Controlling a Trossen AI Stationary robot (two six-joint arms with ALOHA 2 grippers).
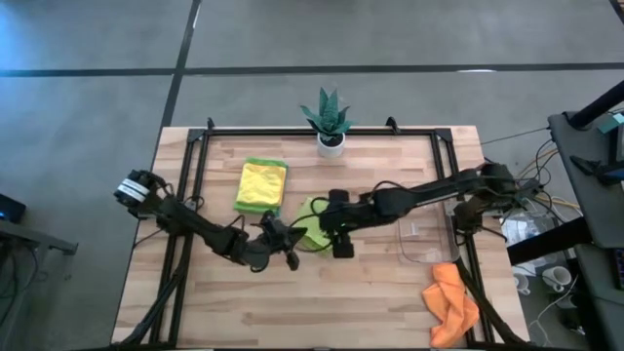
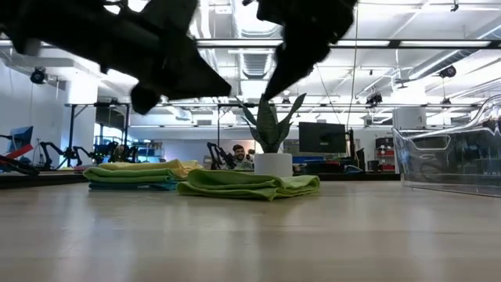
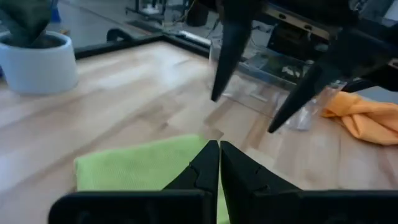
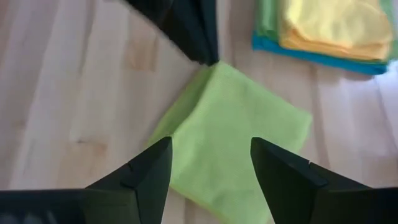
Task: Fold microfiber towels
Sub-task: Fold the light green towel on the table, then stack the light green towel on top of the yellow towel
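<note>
1. Folding of the lime green towel (image 1: 310, 231) appears finished or nearly so: it lies flat and doubled on the table (image 1: 390, 302), just beside the stack of folded towels (image 1: 261, 185), on its right side, toward the front.
2. The right gripper (image 4: 210, 163) hovers directly over the lime green towel with fingers about half open and nothing held.
3. The left gripper (image 3: 219, 163) is above the towel's left edge, fingers pressed together and empty.
4. Judgement: the next move calls for lifting this towel onto the stack, then fetching the orange towel (image 1: 451, 300), which lies crumpled well apart from the plant, beyond the clear tray (image 1: 425, 255).
5. The surface is pale wood in a dark frame; a workshop with monitors and a seated person (image 2: 239, 157) lies behind.
</note>
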